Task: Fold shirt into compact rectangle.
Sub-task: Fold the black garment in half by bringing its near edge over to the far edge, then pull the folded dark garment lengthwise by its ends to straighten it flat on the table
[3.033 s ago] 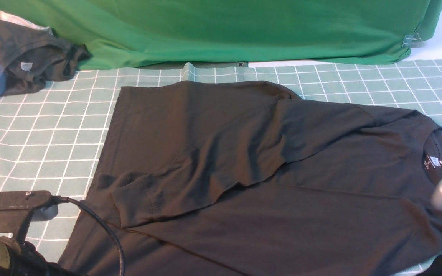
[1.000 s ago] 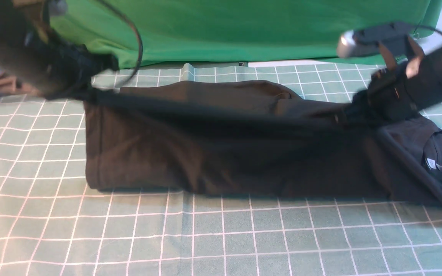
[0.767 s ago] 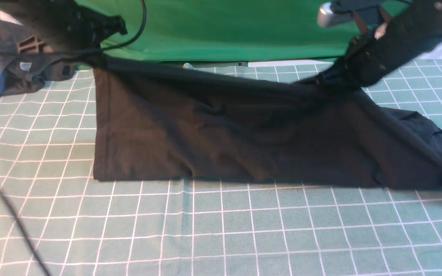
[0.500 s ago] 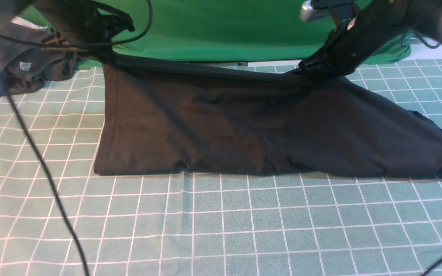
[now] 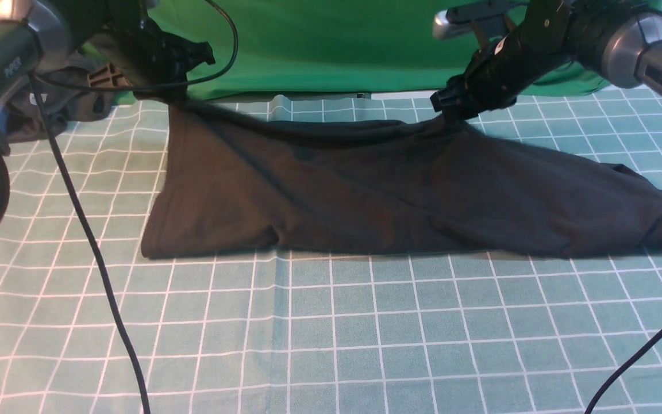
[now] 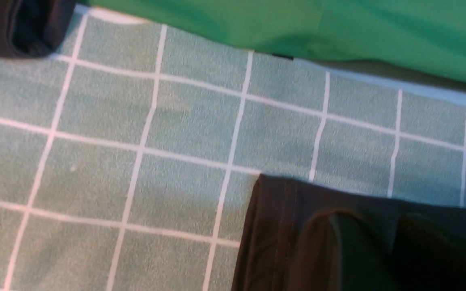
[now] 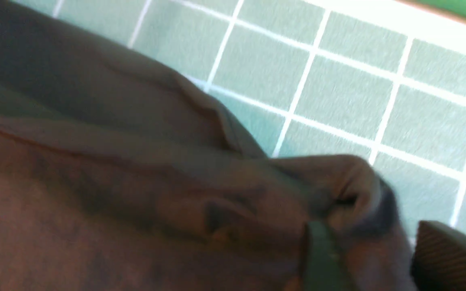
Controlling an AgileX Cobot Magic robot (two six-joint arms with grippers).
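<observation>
The black shirt (image 5: 365, 195) lies on the checked mat as a long band folded lengthwise, its fold line toward me. My left gripper (image 5: 173, 100) is at the band's far left corner. In the left wrist view the left gripper (image 6: 378, 226) has its fingers slightly apart at the corner of the shirt (image 6: 273, 226), which is still raised up to them. My right gripper (image 5: 449, 112) is at the far edge, right of the middle, where the cloth still peaks up. In the right wrist view the right gripper (image 7: 378, 238) is open, with bunched shirt (image 7: 95, 182) between its fingers.
A big green cloth (image 5: 365, 46) hangs along the back. A dark grey garment (image 5: 55, 109) lies at the back left behind the left arm. The arms' cables (image 5: 95, 259) (image 5: 653, 339) cross the checked mat (image 5: 331, 333) at both sides.
Both grippers carried the shirt's near edge up and over to the far side, folding it in half. In the last half second the jaws began to part, with the cloth still raised off the mat.
</observation>
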